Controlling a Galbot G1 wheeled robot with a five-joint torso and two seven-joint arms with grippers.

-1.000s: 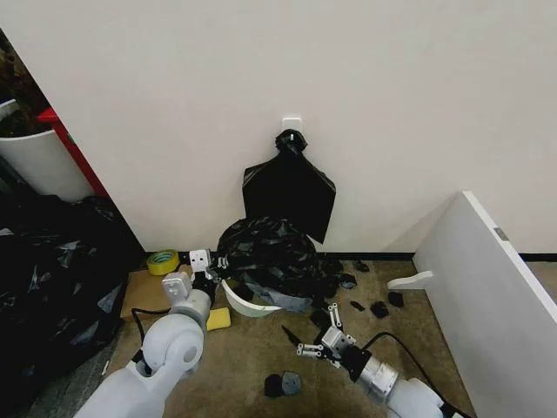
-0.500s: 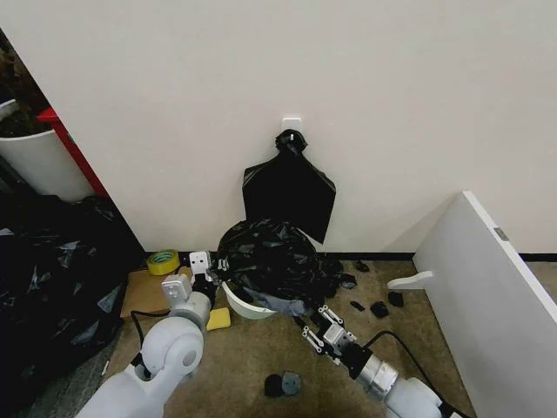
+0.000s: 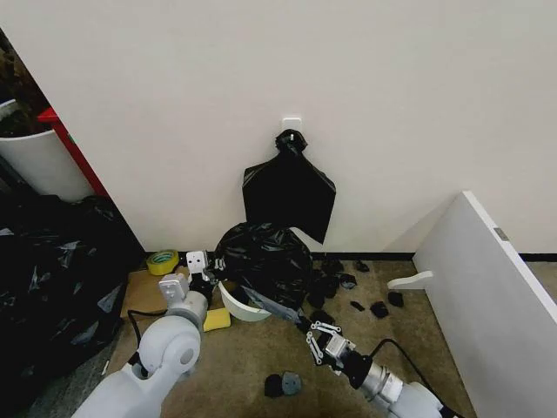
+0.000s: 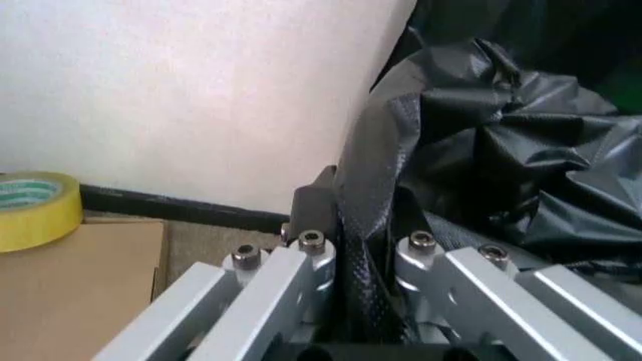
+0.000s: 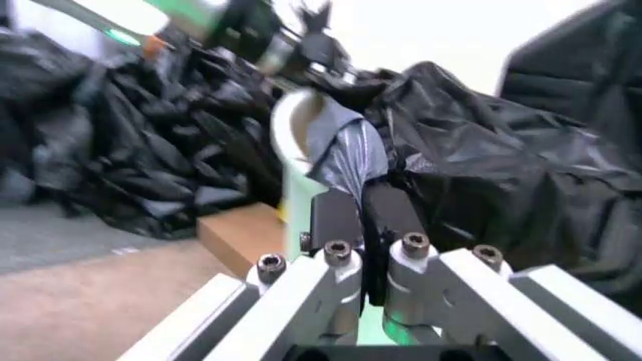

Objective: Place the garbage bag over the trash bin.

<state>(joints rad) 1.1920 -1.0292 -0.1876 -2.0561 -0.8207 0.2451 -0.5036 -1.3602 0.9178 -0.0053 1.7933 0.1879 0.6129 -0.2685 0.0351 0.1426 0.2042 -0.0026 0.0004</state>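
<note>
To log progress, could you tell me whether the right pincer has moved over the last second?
Yes: the right pincer, shut on the garbage bag, moved away from the wall socket.

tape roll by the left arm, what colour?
Yellow, with green print on its side; the tape roll shows best in the left wrist view.

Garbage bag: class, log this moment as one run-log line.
left gripper: shut on garbage bag | right gripper: shut on garbage bag | trash bin: part covered
</note>
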